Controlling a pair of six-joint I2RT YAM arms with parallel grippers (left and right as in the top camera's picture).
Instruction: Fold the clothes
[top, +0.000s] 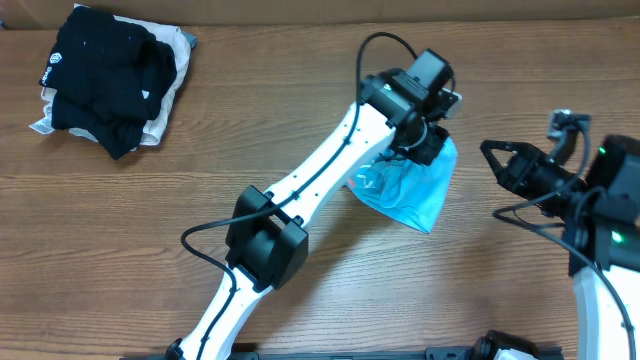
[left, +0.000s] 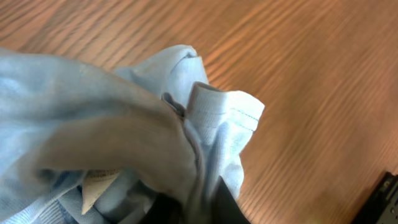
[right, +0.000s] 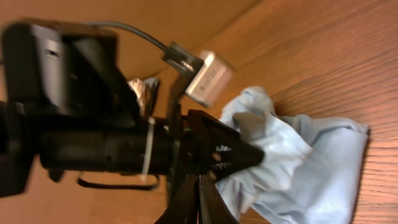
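Sky-blue T-shirt (top: 415, 190) is bunched in a crumpled heap right of centre on the wooden desk (top: 300, 90), not flat and no fold visible. The fabric is thin. A hemmed edge with a stitch line (left: 227, 112) sticks up in the left wrist view, and a pale label (left: 96, 186) shows inside the bunch. The print can't be read from here.

Left tool (left: 198, 210) sits on the top edge of the heap. Its dark fingers (left: 227, 205) are close together with blue fabric pinched between them, so it has hold of the T-shirt. From overhead the left arm crosses over the shirt and hides its upper left part.

Right tool (top: 487, 150) is closed, tips together, holding nothing. It points at the shirt from the right, near it but apart. In its own wrist view the left tool blocks the left part of the shirt.

Black garment (top: 100, 75) with a small white logo lies piled on a cream cloth (top: 170, 100) at the far left corner, well apart from the shirt.
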